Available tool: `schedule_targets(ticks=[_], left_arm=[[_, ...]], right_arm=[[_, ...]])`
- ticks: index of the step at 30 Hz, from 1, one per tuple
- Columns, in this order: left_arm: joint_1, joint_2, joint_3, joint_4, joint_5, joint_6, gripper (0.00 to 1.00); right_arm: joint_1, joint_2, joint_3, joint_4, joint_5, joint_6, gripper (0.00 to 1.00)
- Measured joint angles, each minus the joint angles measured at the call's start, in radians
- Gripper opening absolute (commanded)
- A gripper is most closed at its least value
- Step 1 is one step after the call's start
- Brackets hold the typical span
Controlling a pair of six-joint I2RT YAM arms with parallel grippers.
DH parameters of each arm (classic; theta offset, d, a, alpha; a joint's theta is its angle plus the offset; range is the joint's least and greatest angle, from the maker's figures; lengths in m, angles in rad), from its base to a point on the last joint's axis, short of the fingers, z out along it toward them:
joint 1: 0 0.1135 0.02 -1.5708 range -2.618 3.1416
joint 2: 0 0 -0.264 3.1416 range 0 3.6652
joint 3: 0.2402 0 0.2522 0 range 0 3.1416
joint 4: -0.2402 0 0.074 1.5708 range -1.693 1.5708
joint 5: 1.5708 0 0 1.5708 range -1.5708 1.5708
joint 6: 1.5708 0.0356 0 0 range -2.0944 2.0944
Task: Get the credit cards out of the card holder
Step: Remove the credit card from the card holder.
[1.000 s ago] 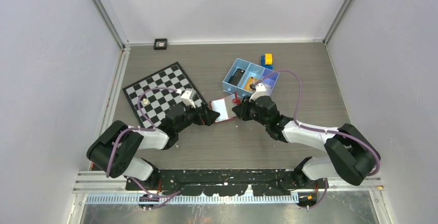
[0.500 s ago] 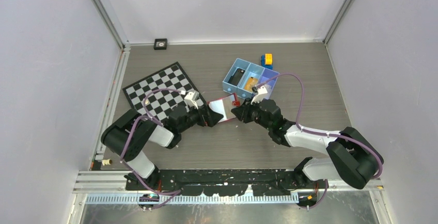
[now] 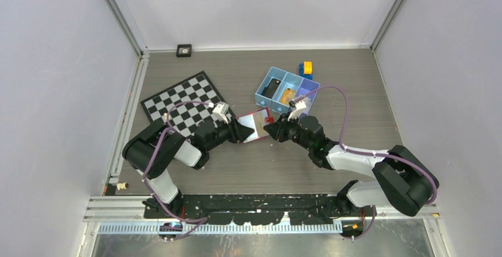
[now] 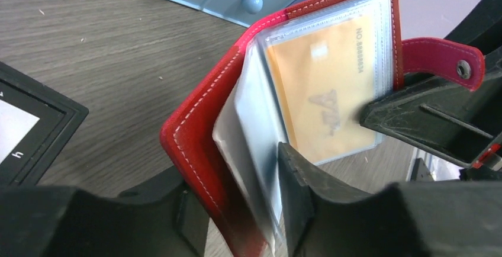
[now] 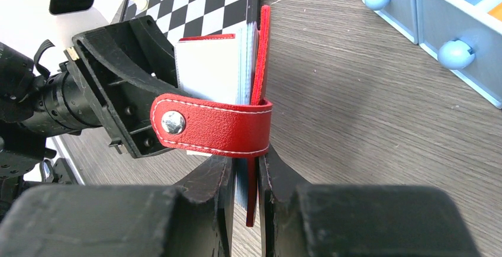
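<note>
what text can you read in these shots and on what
"NO. 888888": on the orange card, in a clear sleeve of the card holder.
"h": on the black border of the chessboard.
The card's logo mark is not legible.

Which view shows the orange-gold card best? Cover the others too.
Left wrist: the orange-gold card faces the camera through a clear sleeve of the open card holder. Right wrist shows the holder edge-on, card hidden. Top external: too small to tell.
</note>
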Motion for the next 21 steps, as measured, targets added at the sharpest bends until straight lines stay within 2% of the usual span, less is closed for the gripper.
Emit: schedule_targets(ticks=[2, 4, 10, 14, 16, 21], left_arm=[[0.000, 0.000, 0.000, 0.006, 0.000, 0.002, 0.20], [0.000, 0.000, 0.000, 0.012, 0.008, 0.004, 0.14], [0.000, -0.005, 0.000, 0.002, 0.007, 0.004, 0.10], [0.003, -0.012, 0.000, -0.029, -0.004, 0.005, 0.10], [0.005, -0.012, 0.000, -0.042, -0.006, 0.005, 0.10], [0.006, -0.012, 0.000, -0.044, -0.005, 0.005, 0.07]], right_arm=[[0.000, 0.001, 0.000, 0.003, -0.005, 0.000, 0.10], [0.000, 0.006, 0.000, 0.006, -0.010, 0.000, 0.22], [0.000, 0.027, 0.000, 0.008, -0.011, 0.003, 0.31], [0.000, 0.026, 0.000, 0.006, -0.006, 0.005, 0.33], [0.000, 0.026, 0.000, 0.001, -0.002, 0.005, 0.28], [0.000, 0.026, 0.000, -0.014, 0.002, 0.006, 0.28]])
